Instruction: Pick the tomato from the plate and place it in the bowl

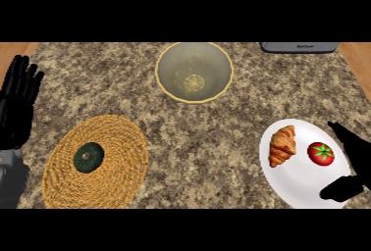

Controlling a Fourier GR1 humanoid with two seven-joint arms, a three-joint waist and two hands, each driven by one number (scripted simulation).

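Right hand (353, 162) comes in at the right edge with thumb and fingers spread apart around nothing, a finger above and the thumb below, bracketing the right side of the white plate (297, 188). Just beside those fingers sits the tomato (322, 153), round, glossy red with a green star of a stem, on the plate and not touched as far as I can see. Next to it on the same plate lies a croissant (282, 145), golden and ridged. By my reading the pick has not begun: the grasp, the lift and the carry across to the bowl (194, 72) are all left to do. That bowl stands well apart toward the far middle of the speckled stone counter (210, 132), pale, translucent-looking, yellow-rimmed. On the left a woven straw mat (116, 147) carries a dark green squash-like thing (88, 157). Left hand (18, 98) rests open at the left edge, fingers up
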